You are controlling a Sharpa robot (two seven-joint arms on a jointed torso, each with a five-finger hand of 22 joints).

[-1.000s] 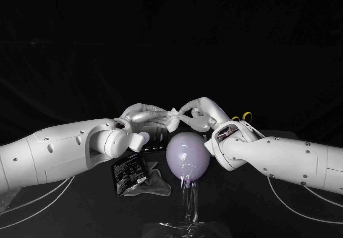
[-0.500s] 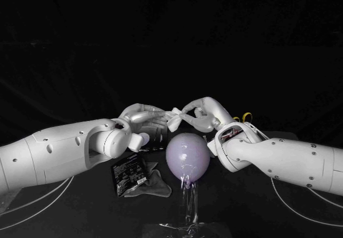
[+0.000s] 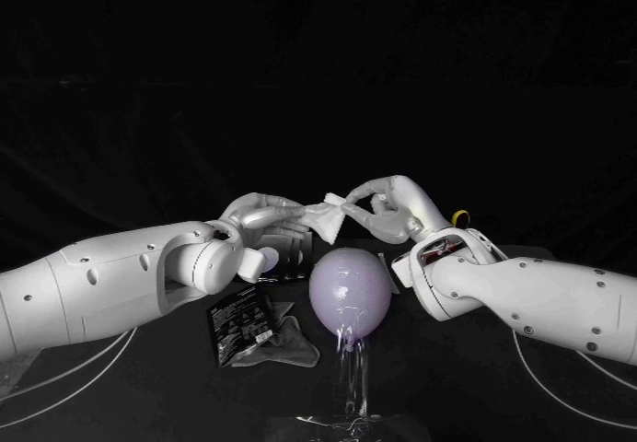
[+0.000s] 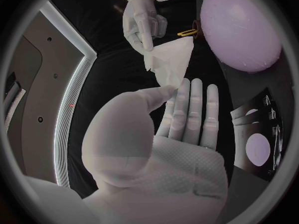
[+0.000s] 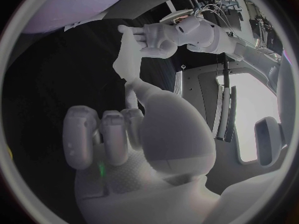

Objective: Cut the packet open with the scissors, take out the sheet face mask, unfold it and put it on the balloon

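Mask (image 3: 323, 214) stretches between your two hands close by the balloon (image 3: 349, 290): left hand (image 3: 266, 219) pinches one end, right hand (image 3: 381, 204) the other; the packet (image 3: 242, 322) lies beside the balloon.

the sheet face mask (image 3: 323, 215) is seen as thin white cloth, matt and creased, pinched between both hands. the left hand (image 3: 266, 214) and right hand (image 3: 382, 203) are finished in smooth silver with a satin sheen; a fine dotted texture is shown on the left palm. the left arm (image 3: 107, 285) and right arm (image 3: 544, 295) are cased in white, glossy hard plastic. the balloon (image 3: 349, 285) is seen as smooth, shiny lilac rubber. the packet (image 3: 239, 318) is made of dark printed film, faintly glossy. the stand (image 3: 352, 378) is seen as clear and glassy. the desk (image 3: 451, 396) is covered in matt black.
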